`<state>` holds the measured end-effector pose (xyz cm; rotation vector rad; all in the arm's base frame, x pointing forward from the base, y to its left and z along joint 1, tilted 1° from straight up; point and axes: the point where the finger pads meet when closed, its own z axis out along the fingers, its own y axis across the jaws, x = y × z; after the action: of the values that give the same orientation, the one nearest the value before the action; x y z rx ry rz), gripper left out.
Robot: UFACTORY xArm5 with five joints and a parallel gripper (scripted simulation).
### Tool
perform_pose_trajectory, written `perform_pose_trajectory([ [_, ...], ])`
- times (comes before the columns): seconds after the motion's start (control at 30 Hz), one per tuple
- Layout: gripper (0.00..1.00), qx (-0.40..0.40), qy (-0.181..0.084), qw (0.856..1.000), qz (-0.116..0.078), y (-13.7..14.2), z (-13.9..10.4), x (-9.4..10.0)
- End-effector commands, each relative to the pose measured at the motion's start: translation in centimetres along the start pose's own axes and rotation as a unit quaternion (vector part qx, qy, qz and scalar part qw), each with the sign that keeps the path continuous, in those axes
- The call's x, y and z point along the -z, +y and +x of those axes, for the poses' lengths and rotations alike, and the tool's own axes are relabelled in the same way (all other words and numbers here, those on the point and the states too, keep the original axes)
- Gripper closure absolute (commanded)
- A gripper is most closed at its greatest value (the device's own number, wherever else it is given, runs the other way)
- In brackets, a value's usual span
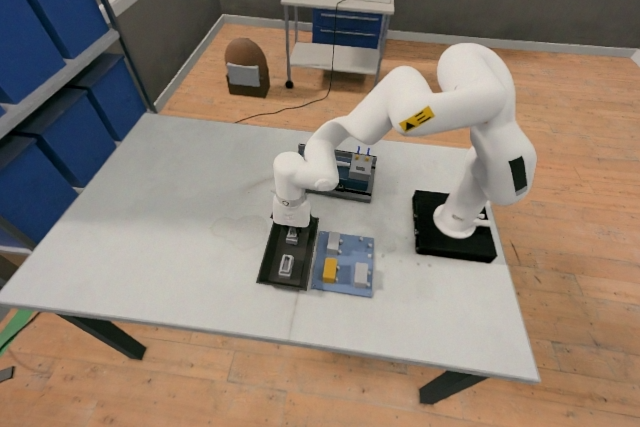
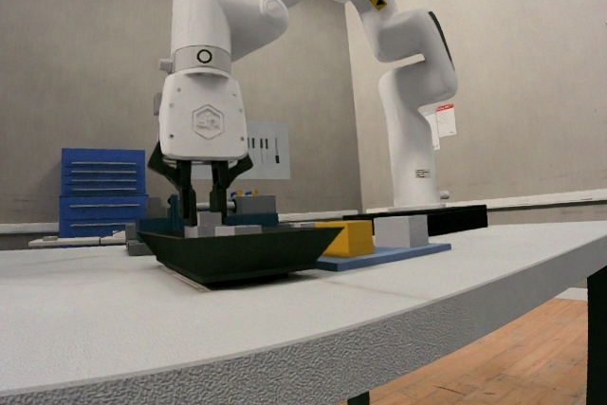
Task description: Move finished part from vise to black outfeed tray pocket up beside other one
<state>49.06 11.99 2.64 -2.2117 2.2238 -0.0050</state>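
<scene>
Clamping pocketed part (image 2: 208, 222), gripper (image 2: 200, 216) low in tray (image 2: 235, 255); pocket visible top view only.

The smooth white arm (image 1: 467, 102) bears a yellow warning label (image 1: 416, 119), with black fingers (image 2: 186, 190) beneath a hexagon-embossed gripper (image 2: 201, 204).

Jaws grip pocketed block (image 2: 208, 220) in tray (image 2: 235, 253).

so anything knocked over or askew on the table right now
Nothing stands out. The three blocks on the blue fixture plate stand upright, one pocketed part lies flat in the black outfeed tray, and the gripper holds the finished part level.
</scene>
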Motion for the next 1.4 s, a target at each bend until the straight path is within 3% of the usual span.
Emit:
perform_pose_trajectory([
  [0.0, 1.0, 0.0, -0.001, 1.0, 0.002, -0.2, 0.0, 0.2],
  [1.37, 1.0, 0.001, -0.001, 1.0, 0.002, -0.2, 0.0, -1.1],
])
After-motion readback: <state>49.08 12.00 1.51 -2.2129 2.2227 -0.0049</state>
